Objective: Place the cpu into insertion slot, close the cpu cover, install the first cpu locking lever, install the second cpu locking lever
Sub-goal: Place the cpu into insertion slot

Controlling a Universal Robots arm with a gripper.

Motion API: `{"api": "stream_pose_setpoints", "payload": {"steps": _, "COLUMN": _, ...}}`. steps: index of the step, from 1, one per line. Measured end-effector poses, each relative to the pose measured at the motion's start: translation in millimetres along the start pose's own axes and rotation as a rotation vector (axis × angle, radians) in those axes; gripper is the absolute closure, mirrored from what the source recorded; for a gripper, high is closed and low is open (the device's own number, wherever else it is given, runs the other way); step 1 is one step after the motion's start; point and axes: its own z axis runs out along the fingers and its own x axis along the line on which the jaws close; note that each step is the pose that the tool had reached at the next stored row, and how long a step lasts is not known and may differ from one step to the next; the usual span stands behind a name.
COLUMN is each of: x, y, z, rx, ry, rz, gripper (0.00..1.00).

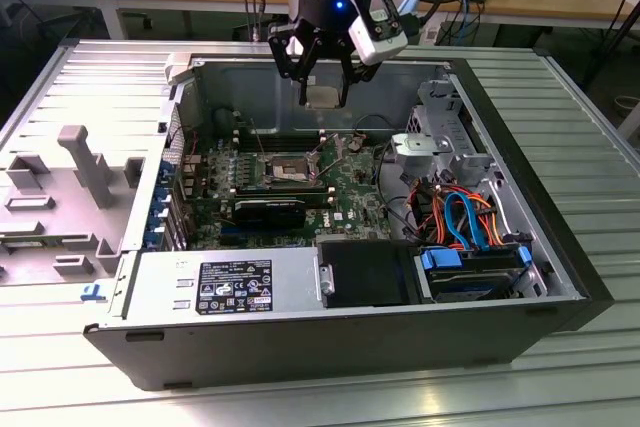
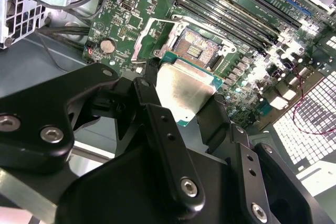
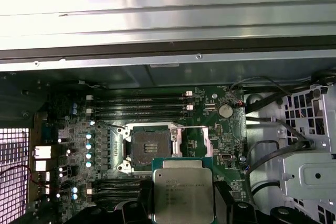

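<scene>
Jaws partly closed, clamped on cpu (image 1: pixel 322 96) edges — held in air above bare insertion slot (image 1: pixel 288 167).

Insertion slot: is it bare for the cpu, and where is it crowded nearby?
The insertion slot has a bare dark centre inside its silvery rim, with the cpu held in the gripper above the board. Memory slots crowd one side; orange and blue cables crowd the case toward the exterior view's right. The ribbed table beside the case is bare.
</scene>
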Motion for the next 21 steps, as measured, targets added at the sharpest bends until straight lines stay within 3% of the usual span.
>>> {"api": "stream_pose_setpoints", "payload": {"steps": 21, "x": -0.1, "y": -1.7, "z": 0.5, "rx": -0.0005, "ry": -0.0027, "rz": 0.030, "gripper": 0.45}}
